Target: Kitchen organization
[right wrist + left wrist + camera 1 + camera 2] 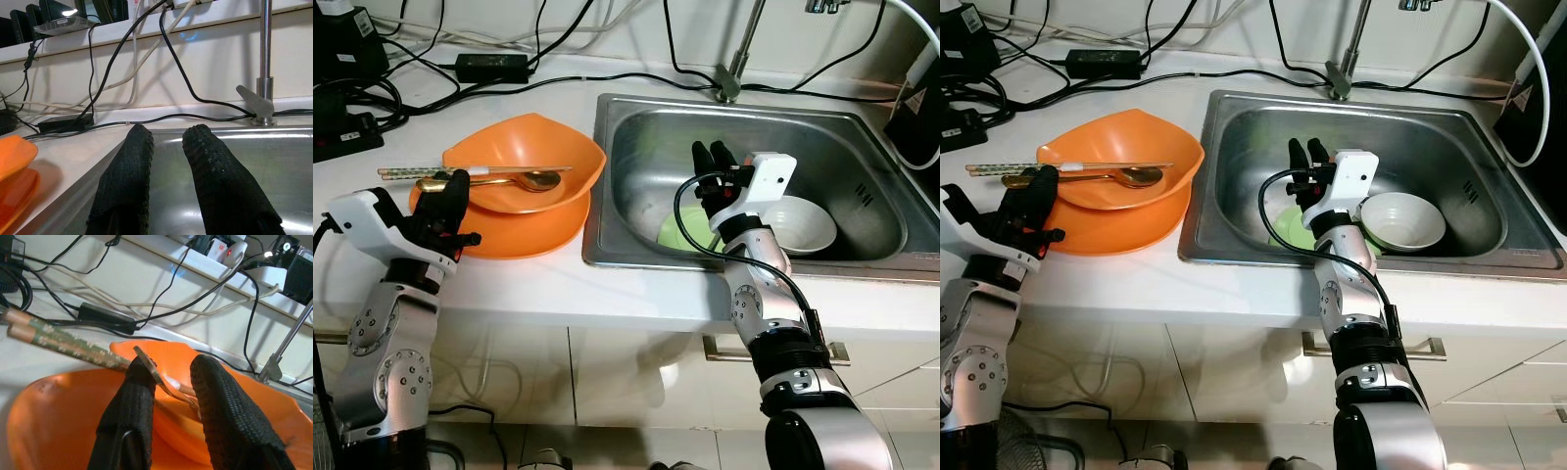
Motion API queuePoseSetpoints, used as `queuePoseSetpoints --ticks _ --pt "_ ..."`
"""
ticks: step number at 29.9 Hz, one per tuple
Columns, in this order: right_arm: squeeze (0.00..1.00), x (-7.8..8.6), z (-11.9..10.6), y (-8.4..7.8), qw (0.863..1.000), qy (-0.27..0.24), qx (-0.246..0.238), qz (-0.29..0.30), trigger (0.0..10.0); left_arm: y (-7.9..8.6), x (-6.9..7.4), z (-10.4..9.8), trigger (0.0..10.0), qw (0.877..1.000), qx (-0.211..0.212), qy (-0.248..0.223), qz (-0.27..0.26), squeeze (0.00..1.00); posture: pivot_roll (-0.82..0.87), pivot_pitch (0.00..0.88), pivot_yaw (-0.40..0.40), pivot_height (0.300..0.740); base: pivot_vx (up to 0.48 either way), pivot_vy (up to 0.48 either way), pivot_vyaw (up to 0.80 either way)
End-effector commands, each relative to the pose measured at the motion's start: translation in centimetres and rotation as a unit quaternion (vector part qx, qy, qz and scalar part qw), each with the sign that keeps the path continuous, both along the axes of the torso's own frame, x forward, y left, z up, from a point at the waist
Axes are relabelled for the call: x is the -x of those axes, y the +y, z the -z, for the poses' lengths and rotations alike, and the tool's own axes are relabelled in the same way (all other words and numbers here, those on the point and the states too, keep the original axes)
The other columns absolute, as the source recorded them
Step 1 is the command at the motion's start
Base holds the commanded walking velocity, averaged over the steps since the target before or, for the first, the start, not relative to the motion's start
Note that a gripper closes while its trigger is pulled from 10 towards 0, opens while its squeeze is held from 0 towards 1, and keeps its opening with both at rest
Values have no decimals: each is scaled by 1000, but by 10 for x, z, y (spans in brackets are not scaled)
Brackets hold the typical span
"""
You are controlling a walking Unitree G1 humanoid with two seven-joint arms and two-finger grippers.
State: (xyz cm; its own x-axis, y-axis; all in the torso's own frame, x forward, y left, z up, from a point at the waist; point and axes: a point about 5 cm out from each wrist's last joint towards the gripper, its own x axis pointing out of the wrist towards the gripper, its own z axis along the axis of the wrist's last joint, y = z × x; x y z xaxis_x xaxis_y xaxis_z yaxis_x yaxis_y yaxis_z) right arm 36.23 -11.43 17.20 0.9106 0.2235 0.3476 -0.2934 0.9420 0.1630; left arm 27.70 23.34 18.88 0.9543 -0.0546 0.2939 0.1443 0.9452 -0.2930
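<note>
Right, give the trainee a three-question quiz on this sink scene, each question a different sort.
1. True or false: the white bowl sits inside the sink.
2. Multiple choice: what lies across the upper orange bowl? A) a knife and a fork B) chopsticks and a golden spoon C) a sponge
3. Fill in: the left gripper has its fingers around the handle of the ____.

Key
1. True; it sits beside a green plate, with the right gripper above the basin.
2. B
3. spoon
</note>
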Motion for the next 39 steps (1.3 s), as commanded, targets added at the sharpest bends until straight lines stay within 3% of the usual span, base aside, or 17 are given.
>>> queuePoseSetpoints --ticks 1,22,23,24,35,39 --pt "0 0 -1 -7 1000 -4 -1 12 10000 -3 -2 -1 0 1000 -6 1 8 0 163 72 -47 740 0 0 0" --pt "0 -1 -1 -6 1000 0 1 12 10000 -19 -7 -28 0 997 -47 -31 54 0 161 65 -41 740 0 0 0" --pt "0 -1 -1 -6 1000 0 1 12 10000 -21 -7 -30 1255 996 -50 -32 59 0 161 65 -41 740 0 0 0" --pt "0 -1 0 -6 1000 1 2 12 10000 -23 -7 -31 10000 996 -54 -32 65 0 160 66 -39 740 0 0 0" --pt "0 -2 1 -5 1000 7 4 11 10000 -31 -7 -36 10000 989 -92 -20 117 0 164 64 -32 740 0 0 0" --pt "0 -2 2 -3 1000 10 5 8 10000 -32 -6 -34 10000 981 -146 6 124 0 166 63 -32 740 0 0 0"
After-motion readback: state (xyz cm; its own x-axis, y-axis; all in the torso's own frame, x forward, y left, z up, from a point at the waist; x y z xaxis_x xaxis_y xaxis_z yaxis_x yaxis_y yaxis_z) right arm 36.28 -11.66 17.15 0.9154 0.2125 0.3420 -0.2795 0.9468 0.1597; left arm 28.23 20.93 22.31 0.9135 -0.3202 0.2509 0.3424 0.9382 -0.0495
